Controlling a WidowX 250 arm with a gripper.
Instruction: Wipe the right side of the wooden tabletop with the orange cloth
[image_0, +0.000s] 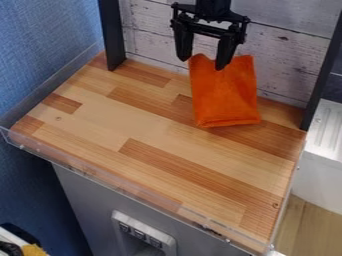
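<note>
At the top, right of centre, the black gripper (203, 63) points downward with its two fingers apart. An orange cloth (226, 97) is directly below it, its upper edge level with the fingertips. The right finger overlaps the cloth's top, and the left finger is beside its upper left corner. The upper part of the cloth covers some of the back wall, while its lower edge is over the wooden surface. Whether the cloth's bottom touches the wood, I cannot tell.
The wooden tabletop (157, 122) has a clear raised rim (127, 189) along its front. Black posts stand at the back left (111, 35) and right (322, 70), with a whitewashed plank wall (150, 32) between them. A white appliance (324, 150) adjoins at right.
</note>
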